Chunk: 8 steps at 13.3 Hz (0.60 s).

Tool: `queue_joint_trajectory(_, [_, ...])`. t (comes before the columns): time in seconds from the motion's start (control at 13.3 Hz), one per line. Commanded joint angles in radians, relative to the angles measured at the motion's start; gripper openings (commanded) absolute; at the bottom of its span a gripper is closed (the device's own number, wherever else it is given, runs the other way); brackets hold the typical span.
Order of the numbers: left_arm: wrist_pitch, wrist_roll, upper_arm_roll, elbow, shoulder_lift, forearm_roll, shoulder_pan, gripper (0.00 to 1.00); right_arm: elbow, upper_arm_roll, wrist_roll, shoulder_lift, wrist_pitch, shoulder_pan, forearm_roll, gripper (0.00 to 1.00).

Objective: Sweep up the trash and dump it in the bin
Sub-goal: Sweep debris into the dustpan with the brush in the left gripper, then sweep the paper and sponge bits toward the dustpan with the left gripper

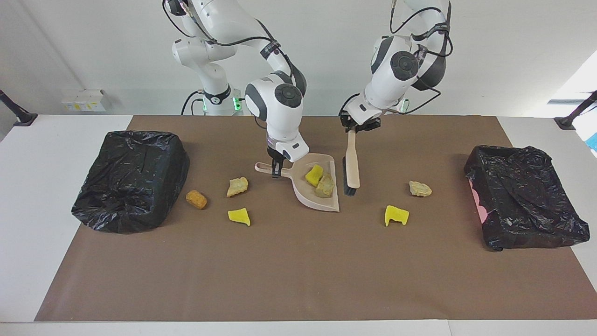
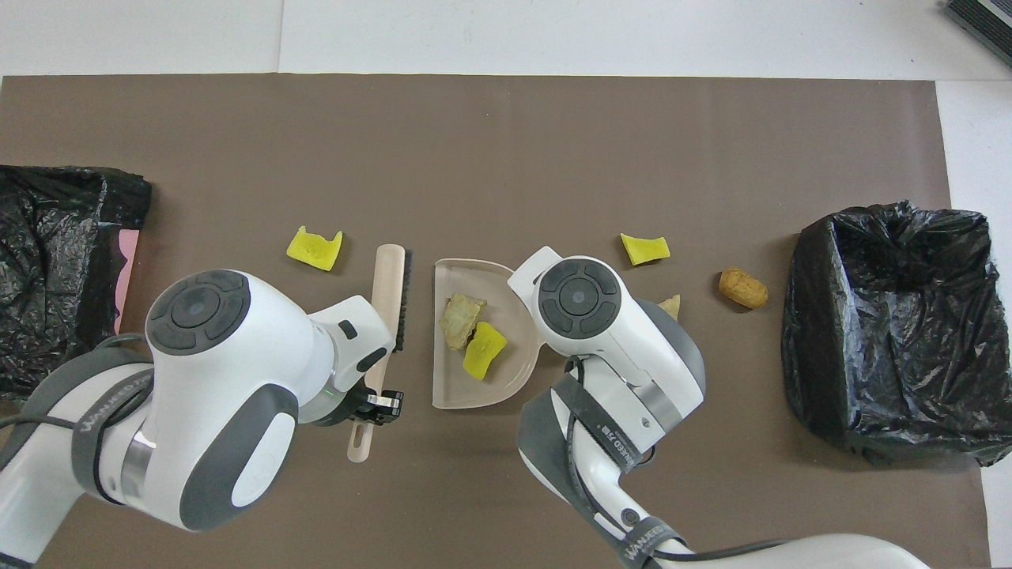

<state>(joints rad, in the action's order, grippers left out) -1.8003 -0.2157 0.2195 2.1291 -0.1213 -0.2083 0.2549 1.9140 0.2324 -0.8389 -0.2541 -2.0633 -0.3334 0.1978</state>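
My right gripper [image 1: 278,167] is shut on the handle of the beige dustpan [image 1: 322,201], which rests on the brown mat. In the pan lie a yellow chunk [image 1: 314,174] and a tan lump [image 1: 325,185] of trash. My left gripper [image 1: 352,129] is shut on the handle of the beige brush [image 1: 351,163], which hangs beside the pan toward the left arm's end, bristle end low. Several more trash chunks lie on the mat: yellow bits [image 1: 396,215] [image 1: 239,216], tan lumps [image 1: 420,188] [image 1: 238,186] and an orange-brown lump [image 1: 196,199].
One bin lined with a black bag [image 1: 130,179] stands at the right arm's end of the table, and another bagged bin [image 1: 524,196] stands at the left arm's end. The brown mat [image 1: 298,270] covers most of the white table.
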Motion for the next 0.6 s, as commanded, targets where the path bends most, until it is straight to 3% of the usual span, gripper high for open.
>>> queue_joint_trajectory(0.0, [0.029,-0.004,-0.06,-0.003,-0.012,0.087,-0.006,0.0,-0.012,0.007,0.027,-0.005,-0.015,0.002,-0.017,0.0])
queue_joint_trajectory(0.38, [0.027,-0.004,-0.267,0.017,-0.014,0.193,-0.008,0.0,-0.01,0.007,0.027,-0.005,-0.014,0.002,-0.017,0.0])
queue_joint_trajectory(0.53, [0.015,-0.008,-0.293,0.063,-0.012,0.254,-0.023,0.0,-0.009,0.007,0.027,-0.004,-0.014,0.002,-0.018,0.0])
